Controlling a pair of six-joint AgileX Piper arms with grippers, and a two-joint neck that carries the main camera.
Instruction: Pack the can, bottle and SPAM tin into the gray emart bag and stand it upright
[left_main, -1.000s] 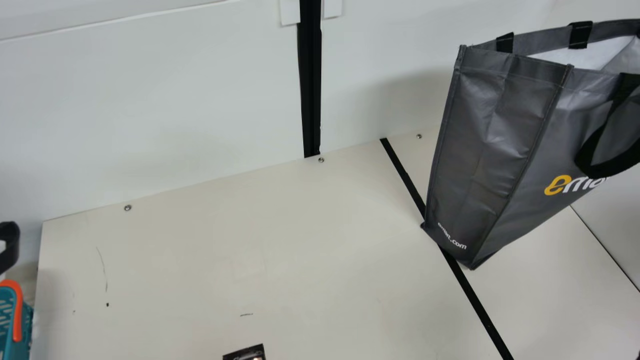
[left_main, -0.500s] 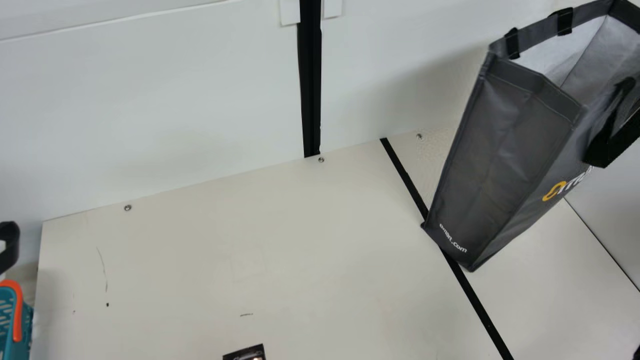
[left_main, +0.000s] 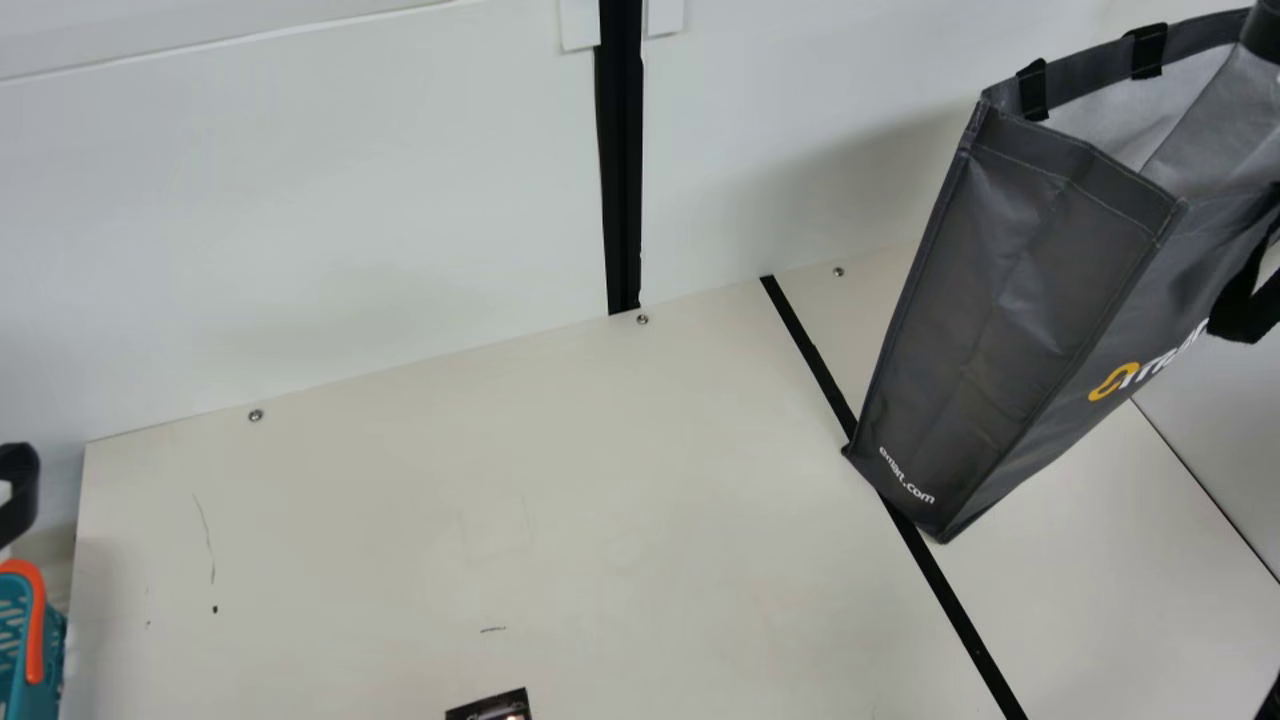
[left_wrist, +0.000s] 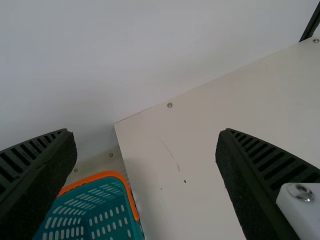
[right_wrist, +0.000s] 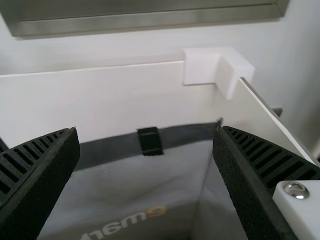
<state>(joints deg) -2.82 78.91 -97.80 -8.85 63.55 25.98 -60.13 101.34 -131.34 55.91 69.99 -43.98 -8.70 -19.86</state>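
The gray emart bag (left_main: 1010, 320) is at the main view's right, mouth upward and open, its base across the black strip. Its contents are hidden. A part of my left gripper (left_main: 18, 495) shows at the left edge; in the left wrist view my left gripper (left_wrist: 145, 135) is open above the table's corner, nothing between its fingers. In the right wrist view, my right gripper (right_wrist: 145, 132) stands open over the bag (right_wrist: 170, 170), with the bag's rim and black tab seen beyond the gap. I cannot make out the can, bottle or SPAM tin.
A teal basket (left_main: 18, 640) with an orange rim sits beyond the table's left edge. A small dark object (left_main: 492, 707) pokes in at the main view's bottom. White walls (left_main: 350, 200) run along the table's back, and a white corner bracket (right_wrist: 200, 65) joins panels near the bag.
The bag's upper part has swung rightward and its mouth has opened wider, with the base nearly in place. Its handle has shifted too. The visible part of my left arm has kept still.
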